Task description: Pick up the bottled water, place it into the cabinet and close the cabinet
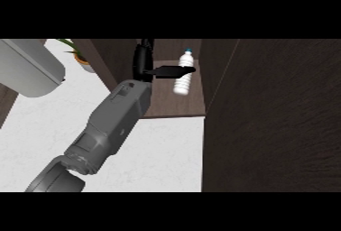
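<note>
1. So, progress: my hand (160, 70) is reaching into the open cabinet (174, 106), and the bottled water (185, 74) is in there with it, upright with a slight lean, blue cap on top.
2. My hand is open, with only the thumb across the middle of the bottle, so I'm not gripping it.
3. Left to do, as I read it: back out, then swing the dark door (273, 122) shut. It stands open beside my forearm, on the bottle's side.
4. My other hand doesn't show.
5. Surroundings: a pale speckled counter (166, 153) runs under my forearm. Off the opposite side from the door there's a big grey rounded thing (30, 67) and a potted plant (81, 57) beyond it, both well apart from my hand.
</note>
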